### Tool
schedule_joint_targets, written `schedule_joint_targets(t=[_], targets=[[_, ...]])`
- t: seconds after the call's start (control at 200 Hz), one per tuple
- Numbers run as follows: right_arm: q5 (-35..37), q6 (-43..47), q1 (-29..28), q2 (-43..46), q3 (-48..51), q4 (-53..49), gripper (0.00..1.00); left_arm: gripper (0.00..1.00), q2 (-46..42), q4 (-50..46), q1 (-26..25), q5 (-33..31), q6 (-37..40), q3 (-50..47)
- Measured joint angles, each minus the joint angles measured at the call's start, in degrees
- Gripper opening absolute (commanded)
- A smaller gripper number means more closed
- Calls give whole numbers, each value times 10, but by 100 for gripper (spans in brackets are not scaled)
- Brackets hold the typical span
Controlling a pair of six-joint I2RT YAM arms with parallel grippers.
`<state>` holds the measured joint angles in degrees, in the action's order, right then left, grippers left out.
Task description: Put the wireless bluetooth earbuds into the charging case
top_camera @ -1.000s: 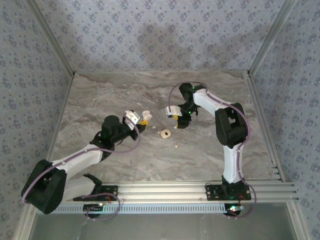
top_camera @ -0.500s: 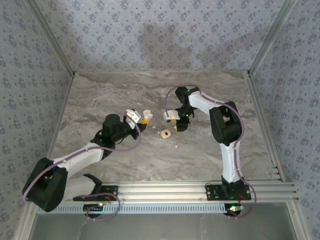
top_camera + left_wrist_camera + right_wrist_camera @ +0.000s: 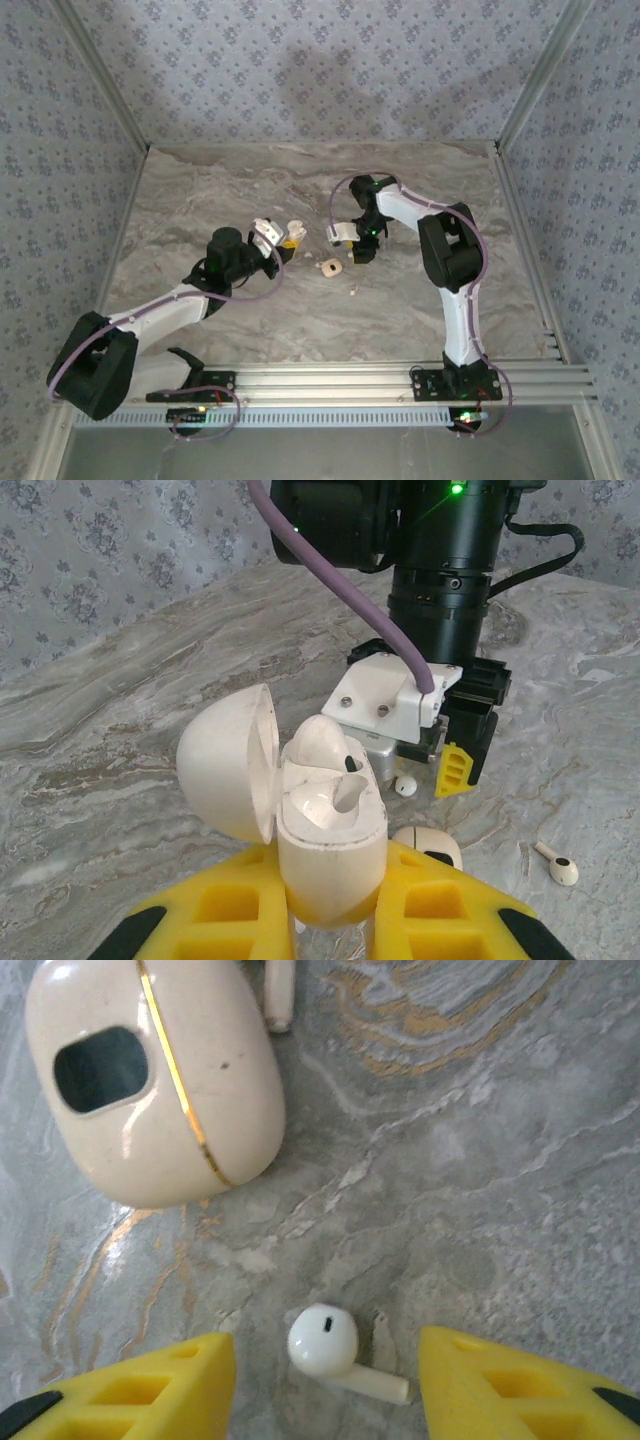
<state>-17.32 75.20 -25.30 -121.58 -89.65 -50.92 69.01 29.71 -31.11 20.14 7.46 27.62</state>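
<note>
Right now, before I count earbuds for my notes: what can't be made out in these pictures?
- Top view: the small white earbud under the right gripper, hidden by it.
- Right wrist: another white earbud, head cut off by the top edge.
- Left wrist: cream rounded case with a dark window, partly behind the gripper's right yellow finger.

The left gripper (image 3: 332, 895) clamps the charging case (image 3: 330, 830), its arm stretched forward above the table. The right gripper (image 3: 325, 1385) points down, jaws apart.

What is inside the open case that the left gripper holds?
One earbud sits in the far side of the open case; the near socket looks empty. The earbud's stem is hidden inside.
</note>
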Motion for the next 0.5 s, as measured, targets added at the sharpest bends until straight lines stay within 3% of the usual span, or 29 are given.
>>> schedule_joint_targets(t=[0.5], targets=[[45,-43,-21,47,48,-22,48,18,1,0,0,2,0,1]])
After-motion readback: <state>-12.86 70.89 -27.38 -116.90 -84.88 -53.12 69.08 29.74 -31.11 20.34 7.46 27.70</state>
